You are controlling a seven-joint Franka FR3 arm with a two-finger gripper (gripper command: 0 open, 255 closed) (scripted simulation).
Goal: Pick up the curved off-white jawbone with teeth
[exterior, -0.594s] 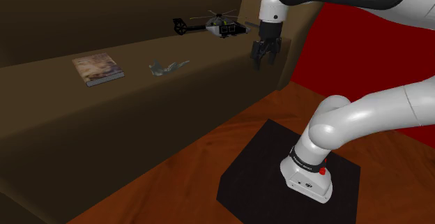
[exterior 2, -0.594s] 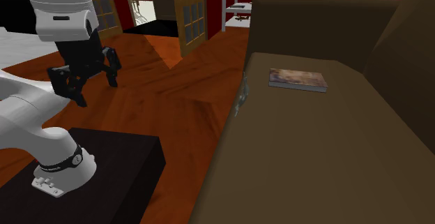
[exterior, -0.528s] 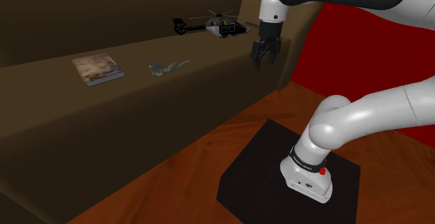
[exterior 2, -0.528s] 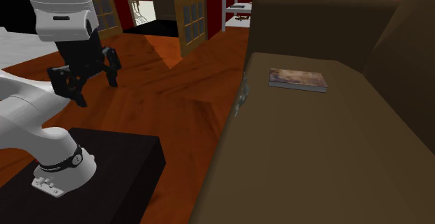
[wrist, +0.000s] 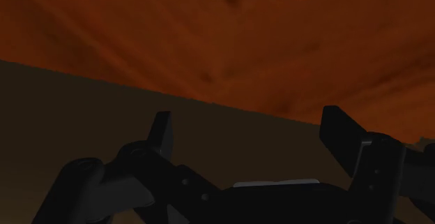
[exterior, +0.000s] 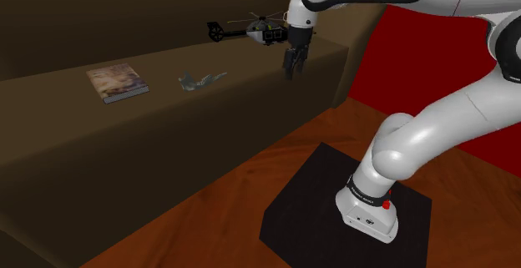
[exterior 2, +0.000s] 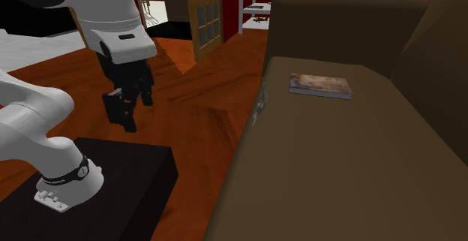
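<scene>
The tool (exterior: 290, 64) is hanging near the front edge of the brown sofa (exterior: 167, 133), just beside the black toy helicopter (exterior: 255, 30) in the shoulder view. Its fingers (wrist: 162, 133) are standing wide apart and gripping nothing. The jawbone (exterior: 199, 80), rendered pale grey, is lying on the sofa seat between the book (exterior: 117, 83) and the helicopter. It is lying well apart from the tool, toward the shoulder view's left.
</scene>
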